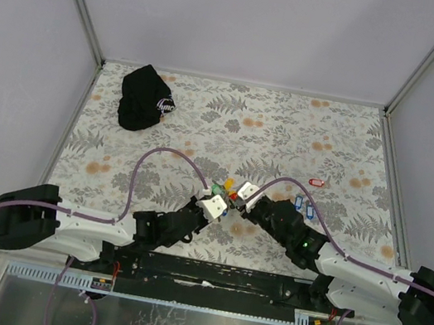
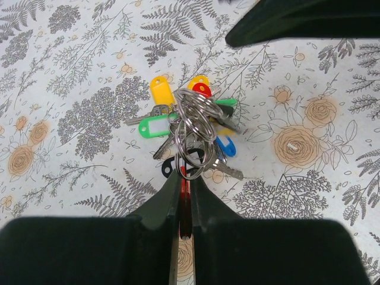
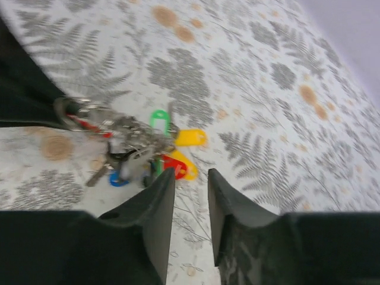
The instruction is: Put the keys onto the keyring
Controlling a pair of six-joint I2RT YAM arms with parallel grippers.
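your left jaws clamp the keyring (image 2: 193, 122) over the middle of the table (image 2: 71, 59), keys (image 2: 153, 126) bunched on it; right jaws stand slightly apart just beside. hold the ring firm, approach slowly.

The bench (image 1: 289, 133) is white, printed with grey ferns and orange blooms. The keys (image 2: 155, 126) carry yellow, green, red, blue and black tags on a silver keyring (image 2: 193, 119). Beyond the keys to the left is a black cap (image 1: 140, 98) with a white logo. Right of the keys lies a lone red tag (image 1: 318, 181).
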